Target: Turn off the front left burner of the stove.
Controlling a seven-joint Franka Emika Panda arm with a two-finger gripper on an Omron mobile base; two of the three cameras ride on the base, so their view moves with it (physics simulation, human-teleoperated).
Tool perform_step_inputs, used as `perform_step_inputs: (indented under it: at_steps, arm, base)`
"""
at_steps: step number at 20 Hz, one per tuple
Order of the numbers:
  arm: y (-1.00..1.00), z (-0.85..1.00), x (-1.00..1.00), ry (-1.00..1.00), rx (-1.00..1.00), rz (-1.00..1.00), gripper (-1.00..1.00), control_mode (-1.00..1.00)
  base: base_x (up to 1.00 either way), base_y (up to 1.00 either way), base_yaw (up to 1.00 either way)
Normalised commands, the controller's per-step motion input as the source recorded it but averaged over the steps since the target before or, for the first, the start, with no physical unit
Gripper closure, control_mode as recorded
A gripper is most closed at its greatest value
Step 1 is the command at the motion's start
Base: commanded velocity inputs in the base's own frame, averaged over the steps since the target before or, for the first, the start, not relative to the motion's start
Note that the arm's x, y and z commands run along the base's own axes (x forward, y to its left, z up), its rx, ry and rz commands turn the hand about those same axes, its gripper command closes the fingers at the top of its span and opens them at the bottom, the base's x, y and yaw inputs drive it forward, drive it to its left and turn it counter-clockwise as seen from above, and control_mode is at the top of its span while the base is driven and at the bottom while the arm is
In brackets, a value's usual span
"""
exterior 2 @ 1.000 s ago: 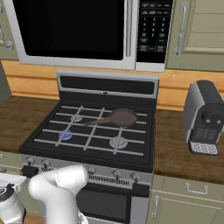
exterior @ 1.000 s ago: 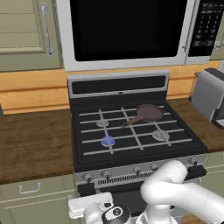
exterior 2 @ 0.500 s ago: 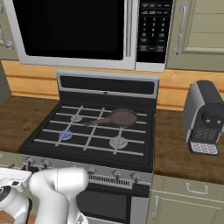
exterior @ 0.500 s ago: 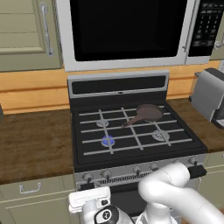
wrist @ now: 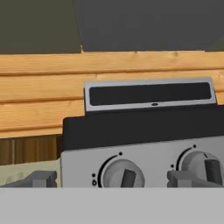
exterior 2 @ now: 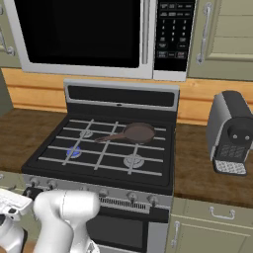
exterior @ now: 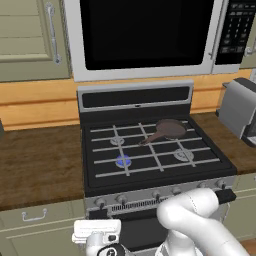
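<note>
A white robot arm holds its hand (exterior: 97,239) low in front of the stove (exterior: 152,172), below the silver strip of knobs and toward its left end. In the hand view the two dark fingertips (wrist: 38,179) rise at the bottom with a wide gap between them, nothing held, and the leftmost knob (wrist: 122,173) sits inside that gap, straight ahead and just beyond the tips. A second knob (wrist: 202,166) stands to its right, level with the other fingertip. Each knob carries a dark bar pointer; the nearer one leans slightly off upright.

Beyond the strip, on the black cooktop, the front left burner (exterior: 123,161) glows with a blue ring under the thin grey grate bars, up and behind the hand and a little to its right. The wider silver front right burner (exterior: 183,155) shows no blue. A brown frying pan (exterior: 168,129) sits on the back right grate, its handle pointing toward the middle.

Farther back rise the stove's back panel (exterior: 136,98), the wooden wall and the black-windowed microwave (exterior: 145,35). A grey coffee machine (exterior 2: 230,133) stands on the tabletop (exterior: 35,167) to the stove's right.

The coming move appears to turn on a short, straight advance onto the leftmost knob, likely the one for this burner.
</note>
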Motion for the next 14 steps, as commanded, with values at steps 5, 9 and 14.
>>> perform_step_inputs:
  at_steps: [5, 9, 14]
  arm:
    - [-0.30, -0.04, 0.10, -0.01, 0.19, 0.00, -1.00, -1.00]
    - [-0.31, -0.03, 0.12, -0.02, 0.10, 0.04, -1.00, -1.00]
    - [-0.38, -0.04, 0.05, -0.04, 0.04, 0.07, -1.00, -1.00]
  base:
    - [0.00, 0.00, 0.00]
    - [0.00, 0.00, 0.00]
    - [0.00, 0.00, 0.00]
